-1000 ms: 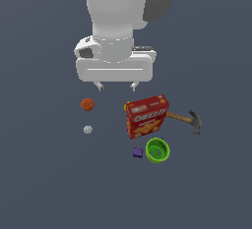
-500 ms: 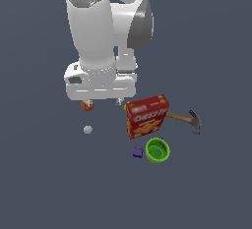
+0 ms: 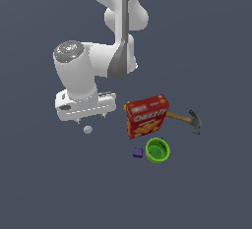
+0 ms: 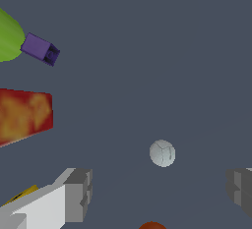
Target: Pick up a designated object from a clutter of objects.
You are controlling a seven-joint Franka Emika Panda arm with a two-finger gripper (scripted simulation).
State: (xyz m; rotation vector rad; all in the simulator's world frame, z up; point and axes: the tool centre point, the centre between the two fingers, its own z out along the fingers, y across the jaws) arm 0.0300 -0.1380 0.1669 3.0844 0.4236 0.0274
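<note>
On the dark grey floor (image 3: 59,184) sits a tiny white ball (image 3: 88,129). It lies just under the robot's gripper (image 3: 91,118), a little toward the exterior view's left of the middle of it. The ball is not touching the gripper. In the wrist view the white ball (image 4: 162,153) rests on the floor between the two grey fingers (image 4: 78,193), nearer the far one, with open floor on both sides of it.

The gripper is spread wide and holds nothing. Its two short fingertips point down at the floor, and they hang a bit above it. The big white arm (image 3: 118,31) bends down from the top of the exterior view to the gripper.

An orange-red ball (image 4: 151,225) peeks in at the edge of the wrist view, close to the gripper. In the exterior view the arm hides it.

The other things lie toward the exterior view's right, well apart from the white ball. A red cracker box (image 3: 146,115) lies there, a bit tilted. A hammer (image 3: 187,120) with a wooden handle sticks out from behind the box, with its dark head at the far end. A lime-green cup (image 3: 157,150) stands just below the box with its mouth up. A small purple cube (image 3: 138,152) sits right beside the cup, on the side nearer the white ball.
</note>
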